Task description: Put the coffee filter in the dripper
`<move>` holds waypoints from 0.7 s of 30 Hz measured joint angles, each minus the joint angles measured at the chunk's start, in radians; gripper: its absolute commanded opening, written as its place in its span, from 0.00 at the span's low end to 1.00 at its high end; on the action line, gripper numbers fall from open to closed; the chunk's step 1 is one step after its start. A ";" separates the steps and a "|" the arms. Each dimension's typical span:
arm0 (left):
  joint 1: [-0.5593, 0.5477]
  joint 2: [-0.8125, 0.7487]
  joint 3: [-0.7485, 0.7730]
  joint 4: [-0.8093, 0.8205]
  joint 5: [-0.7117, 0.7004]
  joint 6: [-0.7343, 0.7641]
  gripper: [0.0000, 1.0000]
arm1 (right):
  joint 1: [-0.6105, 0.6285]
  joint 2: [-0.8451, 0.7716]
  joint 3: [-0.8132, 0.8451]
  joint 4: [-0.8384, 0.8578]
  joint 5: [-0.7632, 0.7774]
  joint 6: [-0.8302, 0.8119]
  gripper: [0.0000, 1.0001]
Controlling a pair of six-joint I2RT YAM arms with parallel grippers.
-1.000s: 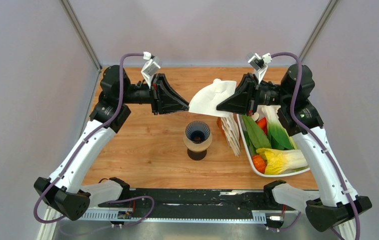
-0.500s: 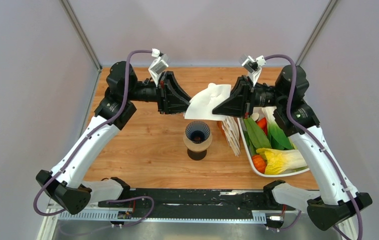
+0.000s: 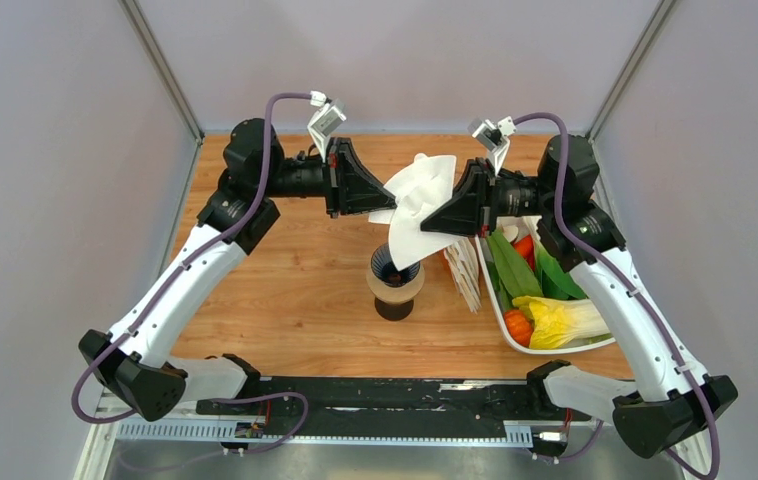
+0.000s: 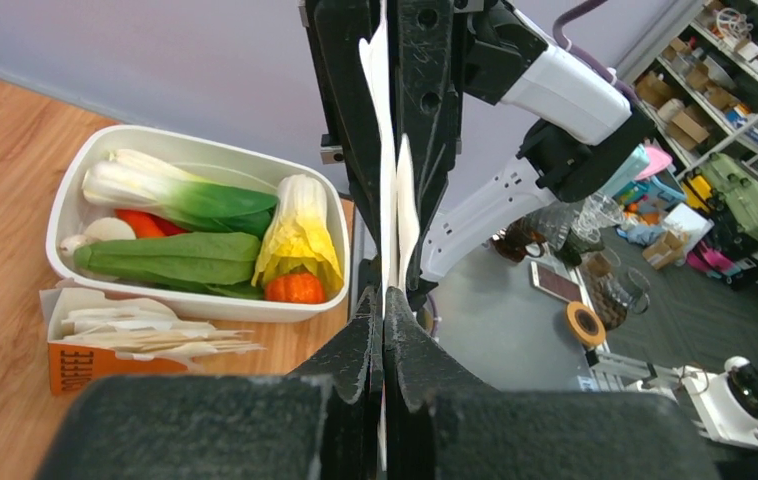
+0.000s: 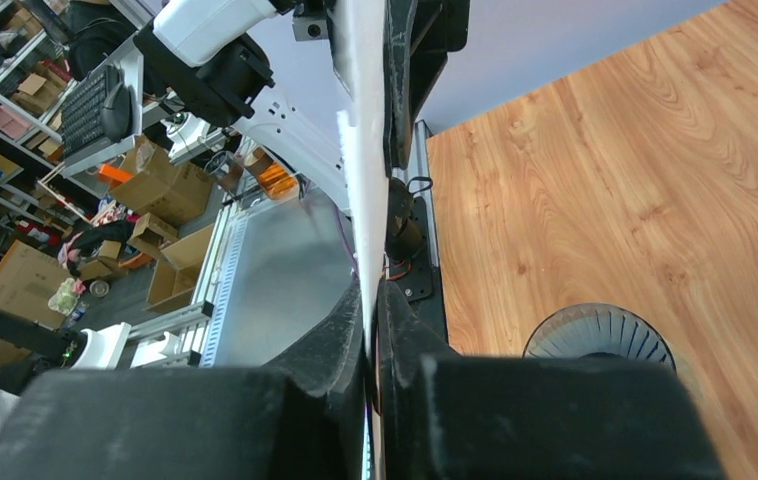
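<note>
The white coffee filter (image 3: pixel 417 205) hangs in the air between my two grippers, fanned apart into two sheets, its lower point still well above the rim of the dark navy dripper (image 3: pixel 385 268). From the left, my left gripper (image 3: pixel 387 200) is shut on the filter's left side. From the right, my right gripper (image 3: pixel 435 215) pinches the paper. The left wrist view shows the filter (image 4: pixel 387 150) edge-on, running up from the closed left gripper (image 4: pixel 383 295). The right wrist view shows the filter (image 5: pixel 360 120) as a thin strip between the right gripper's (image 5: pixel 373 290) nearly touching fingers, with the ribbed dripper (image 5: pixel 600 335) at lower right.
The dripper sits on a tan ring (image 3: pixel 395 290) over a dark vessel at the table's middle. A stack of filters in an orange holder (image 3: pixel 462 270) stands just right of it. A white tray (image 3: pixel 595 345) of vegetables lies at the right edge.
Both arms have closed in toward each other. The left gripper has shut on the filter. The filter has turned and fanned apart into two sheets.
</note>
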 measured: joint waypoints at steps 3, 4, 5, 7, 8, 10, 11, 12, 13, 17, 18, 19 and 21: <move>0.014 0.000 0.000 0.001 -0.014 -0.019 0.00 | -0.001 0.000 -0.005 -0.001 0.002 0.001 0.00; 0.021 0.000 0.000 0.003 -0.018 -0.028 0.00 | -0.001 0.000 -0.005 0.000 0.006 0.001 0.00; 0.025 0.000 0.000 0.005 -0.021 -0.035 0.00 | 0.000 0.000 -0.005 0.004 0.012 0.001 0.00; 0.037 0.000 -0.003 0.019 -0.021 -0.062 0.00 | -0.001 0.000 -0.005 0.011 0.023 0.001 0.01; 0.044 0.000 -0.007 0.034 -0.021 -0.081 0.00 | -0.002 0.000 -0.006 0.016 0.029 0.001 0.05; 0.071 0.000 -0.025 0.077 -0.021 -0.128 0.00 | -0.002 0.000 -0.011 0.026 0.032 0.003 0.07; 0.090 0.000 -0.028 0.089 -0.024 -0.142 0.00 | -0.007 -0.003 -0.016 0.024 0.029 0.005 0.08; 0.121 0.000 -0.029 0.106 -0.034 -0.159 0.00 | -0.013 -0.007 -0.023 0.022 0.025 0.005 0.07; 0.148 0.000 -0.029 0.127 -0.043 -0.171 0.00 | -0.016 -0.009 -0.027 0.019 0.023 0.005 0.04; 0.192 0.000 -0.029 0.186 -0.072 -0.203 0.00 | -0.022 -0.010 -0.039 0.009 0.018 0.008 0.00; 0.192 0.000 -0.029 0.194 -0.075 -0.207 0.00 | -0.024 -0.010 -0.040 0.006 0.017 0.008 0.00; 0.192 0.000 -0.029 0.197 -0.077 -0.208 0.00 | -0.032 -0.010 -0.040 0.006 0.015 0.008 0.00; 0.197 -0.002 -0.029 0.187 -0.088 -0.200 0.00 | -0.061 -0.010 -0.040 -0.005 0.006 0.006 0.00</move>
